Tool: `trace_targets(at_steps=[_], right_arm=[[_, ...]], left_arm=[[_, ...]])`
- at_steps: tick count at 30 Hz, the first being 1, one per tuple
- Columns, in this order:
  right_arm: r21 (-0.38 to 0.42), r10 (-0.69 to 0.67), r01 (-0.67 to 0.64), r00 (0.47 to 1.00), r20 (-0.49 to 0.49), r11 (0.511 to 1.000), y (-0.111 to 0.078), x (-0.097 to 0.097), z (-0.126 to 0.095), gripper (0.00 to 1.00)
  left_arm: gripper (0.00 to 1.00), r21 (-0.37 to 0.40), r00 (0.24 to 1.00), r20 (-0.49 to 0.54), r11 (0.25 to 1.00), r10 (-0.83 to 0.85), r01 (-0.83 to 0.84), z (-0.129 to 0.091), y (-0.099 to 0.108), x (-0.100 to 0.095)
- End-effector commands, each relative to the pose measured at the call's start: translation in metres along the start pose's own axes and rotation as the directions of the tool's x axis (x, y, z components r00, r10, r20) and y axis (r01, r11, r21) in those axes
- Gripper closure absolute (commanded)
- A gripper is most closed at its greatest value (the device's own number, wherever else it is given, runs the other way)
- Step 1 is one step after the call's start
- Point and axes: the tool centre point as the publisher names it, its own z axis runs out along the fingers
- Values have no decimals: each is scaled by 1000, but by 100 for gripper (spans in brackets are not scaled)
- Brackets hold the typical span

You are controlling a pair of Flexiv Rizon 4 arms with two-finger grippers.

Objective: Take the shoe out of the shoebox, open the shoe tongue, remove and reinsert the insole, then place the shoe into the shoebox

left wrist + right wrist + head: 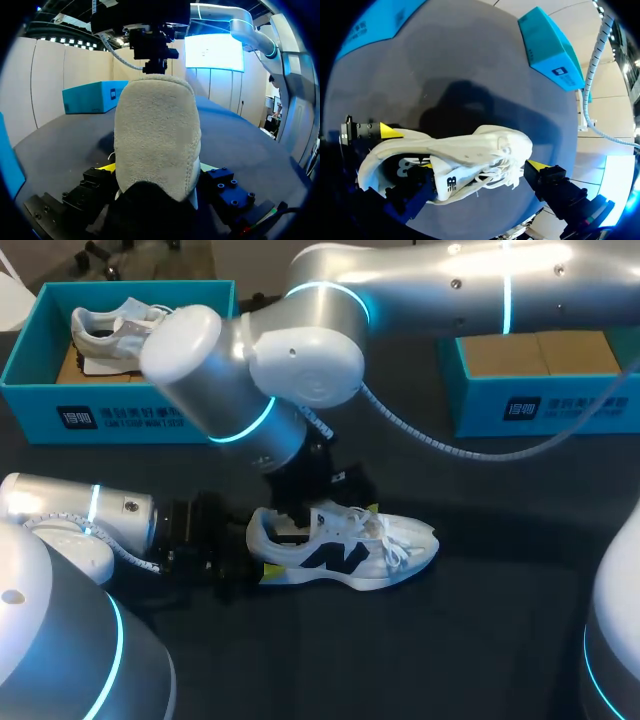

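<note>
While the white shoe (350, 552) stands on its sole on the dark table (470, 650), both arms are at it. The left gripper (258, 562) is at the back of the shoe, low down by the heel. In the left wrist view the fuzzy heel fills the space between the two fingers. A yellow tip sits tight against each side of the shoe, so this pincer is clamped on the shoe.

The right arm comes over the shoe from above. The right gripper (300, 512) is at the shoe's opening, just in front of the heel. In the right wrist view its fingers stand wide apart. One finger is down inside the shoe, behind the tongue (451, 182). The other finger is out past the laces (495, 175), near them. So this pincer is apart and not clamped on anything.

A blue shoebox (120, 420) sits well apart from the shoe, behind its heel end, with a second white shoe (110, 330) lying inside. Another blue box (540, 405) sits well apart from the shoe, behind its toe end. That box is brown inside.
</note>
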Motion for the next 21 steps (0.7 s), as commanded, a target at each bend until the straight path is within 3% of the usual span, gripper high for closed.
trace_targets(at_steps=[1,2,3,4,5,8,12,21], right_arm=[[-4,262,-262,965,-9,965,-3,-9,-1,0],[-4,264,-264,965,-9,965,-3,-10,-2,4],[-5,266,-266,964,-9,964,-2,-11,-2,19],[-5,267,-267,964,-9,964,-2,-13,-2,28],[-4,271,-271,962,-13,962,-1,-15,-2,49],[-4,275,-275,961,-14,961,-1,-19,-3,63],[-3,283,-283,959,-17,959,1,-27,-3,98],[5,302,-302,953,-26,953,7,-43,8,100]], left_arm=[[100,-2,1000,4,1000,-1,1,0,0,1],[100,-2,1000,4,1000,-1,1,0,0,1],[100,-2,1000,4,1000,-1,1,0,0,1],[100,-2,1000,4,1000,-1,1,0,0,1],[100,-2,1000,4,1000,-1,1,0,0,1],[100,-2,1000,4,1000,-1,1,0,0,1],[100,-2,1000,4,1000,-1,1,0,0,1],[100,-2,1000,4,1000,-1,1,0,0,1]])
